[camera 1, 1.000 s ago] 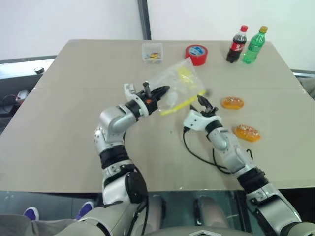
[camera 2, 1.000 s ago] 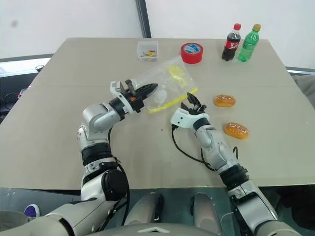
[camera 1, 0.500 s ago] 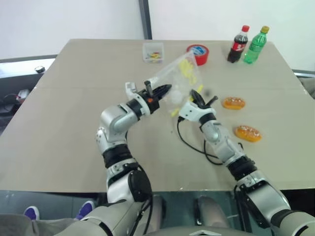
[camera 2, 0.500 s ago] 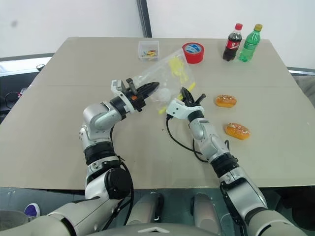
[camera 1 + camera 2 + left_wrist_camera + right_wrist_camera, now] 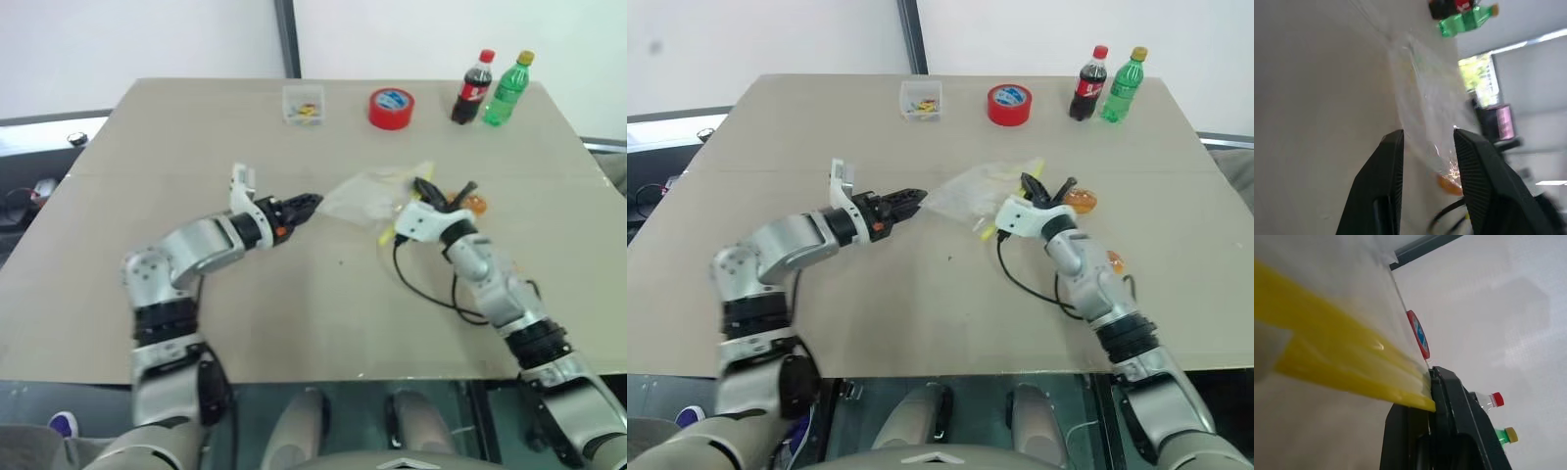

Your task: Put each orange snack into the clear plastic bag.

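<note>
Bag (image 5: 982, 186) | right end effector (image 5: 1432, 382) (wrist view) pinches yellow strip (image 5: 1347, 362)

Left tool (image 5: 306, 203) points level with fingers parted; right tool (image 5: 428, 191) is clamped tight, pointing about level.

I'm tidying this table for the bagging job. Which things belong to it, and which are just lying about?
Belongs to the job:
- clear plastic bag, its yellow seal strip clamped in the right claw
- two orange snacks

Just lying about:
- red tape roll
- small clear box
- cola bottle
- green bottle
</note>
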Controlling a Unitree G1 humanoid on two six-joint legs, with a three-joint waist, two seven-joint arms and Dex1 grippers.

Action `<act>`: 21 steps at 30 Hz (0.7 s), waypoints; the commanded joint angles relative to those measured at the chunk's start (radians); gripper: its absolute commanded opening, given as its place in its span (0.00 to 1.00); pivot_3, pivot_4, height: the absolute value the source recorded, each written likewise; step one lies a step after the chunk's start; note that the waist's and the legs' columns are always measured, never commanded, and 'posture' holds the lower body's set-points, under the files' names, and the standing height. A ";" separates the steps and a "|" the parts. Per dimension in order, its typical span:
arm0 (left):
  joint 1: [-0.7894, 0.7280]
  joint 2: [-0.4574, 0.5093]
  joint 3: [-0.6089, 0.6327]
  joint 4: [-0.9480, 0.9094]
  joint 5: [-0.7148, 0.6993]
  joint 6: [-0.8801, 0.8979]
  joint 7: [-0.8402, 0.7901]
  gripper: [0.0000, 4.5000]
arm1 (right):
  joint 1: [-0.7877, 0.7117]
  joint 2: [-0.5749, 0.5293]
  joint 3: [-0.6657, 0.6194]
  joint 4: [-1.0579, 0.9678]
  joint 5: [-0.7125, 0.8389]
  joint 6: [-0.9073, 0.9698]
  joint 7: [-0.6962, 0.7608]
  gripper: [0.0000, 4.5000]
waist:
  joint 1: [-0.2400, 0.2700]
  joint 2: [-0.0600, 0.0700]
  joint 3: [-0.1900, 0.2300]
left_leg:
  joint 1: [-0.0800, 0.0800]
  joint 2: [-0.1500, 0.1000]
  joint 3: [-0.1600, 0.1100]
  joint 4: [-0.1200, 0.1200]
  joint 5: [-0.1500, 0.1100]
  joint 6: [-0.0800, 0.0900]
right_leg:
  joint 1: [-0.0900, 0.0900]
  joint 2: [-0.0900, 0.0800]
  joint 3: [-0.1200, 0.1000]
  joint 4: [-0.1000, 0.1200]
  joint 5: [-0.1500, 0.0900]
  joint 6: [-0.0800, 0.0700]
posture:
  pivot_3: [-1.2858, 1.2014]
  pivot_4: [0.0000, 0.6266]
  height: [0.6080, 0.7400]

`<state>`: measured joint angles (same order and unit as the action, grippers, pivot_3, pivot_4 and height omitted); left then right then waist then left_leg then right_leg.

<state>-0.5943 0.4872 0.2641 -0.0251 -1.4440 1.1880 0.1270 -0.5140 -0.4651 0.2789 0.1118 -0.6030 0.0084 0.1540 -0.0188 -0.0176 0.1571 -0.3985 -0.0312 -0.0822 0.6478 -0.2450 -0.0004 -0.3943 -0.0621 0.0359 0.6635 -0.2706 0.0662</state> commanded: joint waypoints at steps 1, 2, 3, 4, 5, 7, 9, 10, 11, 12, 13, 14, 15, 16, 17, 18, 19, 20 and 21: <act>0.038 0.128 -0.204 -0.213 0.377 -0.270 -0.378 0.34 | -0.042 -0.024 -0.020 -0.052 0.021 0.052 0.112 0.00 | -0.001 0.001 0.000 | 0.000 0.000 0.001 0.000 0.000 0.000 | 0.000 0.000 0.001 0.000 0.000 0.000 | 0.52 0.24 1.00; 0.053 0.203 -0.298 -0.286 0.544 -0.404 -0.482 0.34 | -0.064 -0.022 -0.025 -0.048 0.034 0.087 0.154 0.00 | -0.003 0.001 0.001 | 0.000 0.000 0.001 -0.001 0.000 0.000 | 0.000 0.000 0.001 -0.001 0.000 0.000 | 0.52 0.24 1.00; 0.064 0.249 -0.365 -0.337 0.676 -0.528 -0.565 0.34 | -0.080 -0.010 -0.032 -0.049 0.056 0.136 0.199 0.00 | -0.006 0.002 0.002 | 0.000 0.001 0.003 -0.001 0.000 0.000 | -0.001 0.000 0.002 -0.001 0.000 0.000 | 0.52 0.24 1.00; 0.072 0.269 -0.405 -0.375 0.758 -0.611 -0.619 0.34 | -0.095 -0.006 -0.028 -0.053 0.055 0.181 0.237 0.00 | -0.006 0.004 0.003 | 0.000 0.001 0.004 -0.002 0.000 0.000 | -0.001 0.000 0.003 -0.001 0.000 -0.001 | 0.52 0.24 1.00; 0.074 0.280 -0.437 -0.401 0.830 -0.676 -0.645 0.34 | -0.109 0.002 -0.025 -0.056 0.058 0.213 0.262 0.00 | -0.004 0.004 0.003 | 0.000 0.001 0.004 -0.003 0.000 0.000 | -0.002 0.000 0.004 -0.002 0.000 -0.001 | 0.52 0.24 1.00; 0.075 0.285 -0.483 -0.425 0.932 -0.745 -0.684 0.34 | -0.130 0.014 -0.018 -0.070 0.061 0.276 0.308 0.00 | 0.000 0.004 0.004 | 0.000 0.001 0.004 -0.003 0.000 0.000 | -0.002 0.000 0.004 -0.002 0.000 -0.001 | 0.52 0.24 1.00; 0.079 0.285 -0.522 -0.453 1.023 -0.784 -0.703 0.34 | -0.150 0.026 -0.007 -0.085 0.064 0.334 0.357 0.00 | 0.002 0.004 0.004 | -0.001 0.002 0.005 -0.004 0.000 0.000 | -0.003 0.000 0.004 -0.003 0.000 -0.001 | 0.52 0.24 1.00; 0.071 0.285 -0.543 -0.463 1.066 -0.773 -0.700 0.34 | -0.158 0.034 0.000 -0.095 0.067 0.362 0.383 0.00 | 0.001 0.004 0.004 | -0.001 0.002 0.005 -0.004 0.000 0.000 | -0.003 0.000 0.005 -0.003 0.000 -0.001 | 0.52 0.24 1.00; 0.059 0.276 -0.558 -0.459 1.102 -0.757 -0.692 0.34 | -0.164 0.046 0.004 -0.106 0.074 0.385 0.399 0.00 | 0.001 0.004 0.004 | -0.001 0.001 0.005 -0.004 0.000 0.001 | -0.003 0.000 0.005 -0.002 0.000 -0.001 | 0.52 0.24 1.00; 0.051 0.273 -0.574 -0.455 1.150 -0.767 -0.694 0.34 | -0.167 0.056 0.006 -0.118 0.079 0.411 0.416 0.00 | 0.001 0.004 0.004 | -0.001 0.001 0.005 -0.004 0.000 0.001 | -0.003 0.000 0.004 -0.002 0.000 -0.001 | 0.52 0.24 1.00; 0.045 0.271 -0.587 -0.449 1.189 -0.782 -0.704 0.34 | -0.169 0.060 0.010 -0.127 0.080 0.427 0.430 0.00 | 0.001 0.004 0.004 | -0.001 0.002 0.005 -0.003 0.000 0.001 | -0.003 0.000 0.004 -0.001 0.000 -0.001 | 0.52 0.24 1.00; 0.036 0.265 -0.599 -0.437 1.224 -0.779 -0.702 0.34 | -0.169 0.062 0.015 -0.136 0.078 0.436 0.438 0.00 | 0.001 0.004 0.004 | -0.001 0.002 0.004 -0.003 0.000 0.001 | -0.003 0.000 0.004 -0.001 0.000 -0.001 | 0.52 0.24 1.00; 0.031 0.258 -0.607 -0.427 1.258 -0.783 -0.697 0.34 | -0.169 0.062 0.020 -0.142 0.075 0.444 0.442 0.00 | 0.001 0.004 0.005 | -0.001 0.002 0.004 -0.003 -0.001 0.002 | -0.003 0.000 0.004 -0.001 0.000 0.000 | 0.52 0.24 1.00; 0.028 0.249 -0.611 -0.419 1.286 -0.795 -0.694 0.34 | -0.169 0.061 0.024 -0.147 0.073 0.450 0.446 0.00 | 0.001 0.004 0.005 | -0.001 0.001 0.004 -0.002 -0.001 0.002 | -0.003 0.000 0.004 -0.001 0.000 0.000 | 0.52 0.24 1.00; 0.024 0.240 -0.618 -0.412 1.316 -0.817 -0.695 0.34 | -0.169 0.061 0.031 -0.154 0.072 0.457 0.453 0.00 | 0.001 0.004 0.005 | -0.001 0.001 0.004 -0.002 -0.003 0.005 | -0.003 0.000 0.004 0.000 0.000 0.000 | 0.52 0.24 1.00; 0.021 0.227 -0.619 -0.405 1.338 -0.832 -0.694 0.34 | -0.169 0.063 0.036 -0.159 0.070 0.465 0.455 0.00 | 0.002 0.004 0.005 | -0.001 0.001 0.004 -0.001 -0.003 0.005 | -0.003 0.000 0.004 0.000 0.000 0.000 | 0.52 0.24 1.00; 0.018 0.216 -0.621 -0.398 1.356 -0.848 -0.697 0.34 | -0.168 0.064 0.041 -0.162 0.068 0.472 0.459 0.00 | 0.001 0.004 0.005 | -0.002 0.001 0.004 -0.001 -0.003 0.005 | -0.003 0.000 0.004 0.000 0.000 0.000 | 0.52 0.24 1.00; 0.013 0.208 -0.624 -0.389 1.378 -0.871 -0.702 0.34 | -0.167 0.065 0.045 -0.163 0.066 0.478 0.460 0.00 | 0.001 0.004 0.005 | -0.002 0.001 0.004 -0.001 -0.003 0.005 | -0.003 0.000 0.004 0.000 0.000 0.000 | 0.52 0.24 1.00; 0.011 0.203 -0.626 -0.381 1.399 -0.888 -0.706 0.34 | -0.166 0.066 0.048 -0.163 0.065 0.481 0.459 0.00 | 0.001 0.004 0.005 | -0.002 0.001 0.004 -0.001 -0.003 0.005 | -0.003 0.000 0.004 0.000 0.000 0.000 | 0.52 0.24 1.00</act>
<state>-0.5565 0.6940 -0.3658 -0.3990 -0.0895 0.3523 -0.5749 -0.6568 -0.3995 0.3237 -0.0026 -0.5307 0.4812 0.6104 -0.0174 -0.0135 0.1624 -0.4003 -0.0297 -0.0782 0.6469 -0.2473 0.0044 -0.3977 -0.0617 0.0394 0.6632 -0.2703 0.0658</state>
